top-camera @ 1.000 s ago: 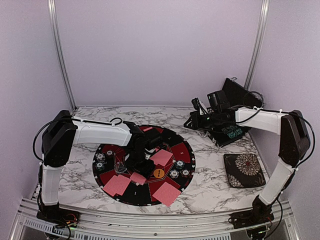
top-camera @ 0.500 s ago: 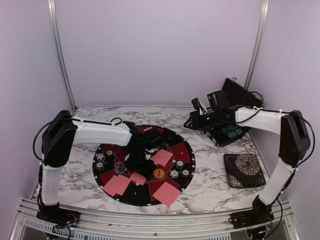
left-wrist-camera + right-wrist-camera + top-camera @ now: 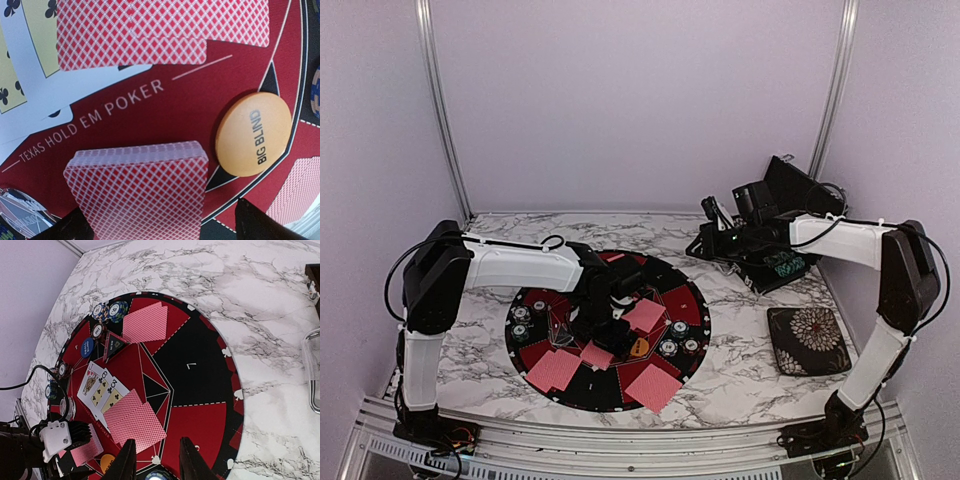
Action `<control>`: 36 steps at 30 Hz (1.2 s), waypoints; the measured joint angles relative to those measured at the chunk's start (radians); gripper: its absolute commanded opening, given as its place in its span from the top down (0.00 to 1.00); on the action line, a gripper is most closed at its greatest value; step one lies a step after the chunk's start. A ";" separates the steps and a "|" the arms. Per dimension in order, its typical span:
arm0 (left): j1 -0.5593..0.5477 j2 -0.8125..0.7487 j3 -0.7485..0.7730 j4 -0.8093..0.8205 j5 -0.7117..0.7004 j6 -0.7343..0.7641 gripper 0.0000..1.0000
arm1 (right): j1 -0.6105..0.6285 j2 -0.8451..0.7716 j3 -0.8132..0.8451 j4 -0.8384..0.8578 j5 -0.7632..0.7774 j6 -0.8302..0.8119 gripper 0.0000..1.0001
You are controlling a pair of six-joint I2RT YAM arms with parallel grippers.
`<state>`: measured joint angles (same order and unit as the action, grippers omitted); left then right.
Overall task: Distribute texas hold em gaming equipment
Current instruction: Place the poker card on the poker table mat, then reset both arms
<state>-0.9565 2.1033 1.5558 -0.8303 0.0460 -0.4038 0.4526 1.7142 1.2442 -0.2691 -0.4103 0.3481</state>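
Observation:
A round red-and-black poker mat (image 3: 692,300) holds the equipment. My left gripper (image 3: 600,335) is low over its middle, jaws apart. A deck of pink-red-backed cards (image 3: 137,192) sits between my fingers: the left finger is at its edge and the right fingertip (image 3: 255,222) stands apart from it. An orange "BIG BLIND" disc (image 3: 252,134) lies just right of the deck. Face-down card pairs (image 3: 644,316) (image 3: 555,369) (image 3: 653,387), three face-up cards (image 3: 102,387), a blue disc (image 3: 87,347) and chip stacks (image 3: 523,318) (image 3: 675,340) lie on the mat. My right gripper (image 3: 157,462) is open and empty, raised beyond the mat's far right.
A black hinged case (image 3: 775,255) stands open at the back right, under my right arm. A dark flower-patterned tray (image 3: 808,341) lies on the marble table (image 3: 740,370) at the right. Metal frame posts (image 3: 438,110) stand at the back corners.
My left gripper now covers part of the orange disc in the top view. My right arm has barely moved.

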 measured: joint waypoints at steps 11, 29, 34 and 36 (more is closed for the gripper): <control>0.000 -0.003 0.000 0.008 -0.011 0.000 0.01 | 0.011 0.000 0.000 0.000 0.010 0.002 0.72; 0.021 -0.003 -0.002 0.051 -0.126 0.027 0.01 | 0.023 -0.016 0.004 -0.001 0.028 0.016 0.72; 0.021 -0.004 -0.002 0.051 -0.113 0.045 0.01 | 0.027 -0.020 0.005 -0.003 0.036 0.018 0.72; 0.021 -0.005 -0.002 0.051 -0.107 0.052 0.01 | 0.027 -0.022 0.005 -0.008 0.039 0.018 0.72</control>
<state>-0.9360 2.0979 1.5543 -0.7792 -0.0612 -0.3515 0.4797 1.6924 1.2491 -0.2775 -0.3710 0.3660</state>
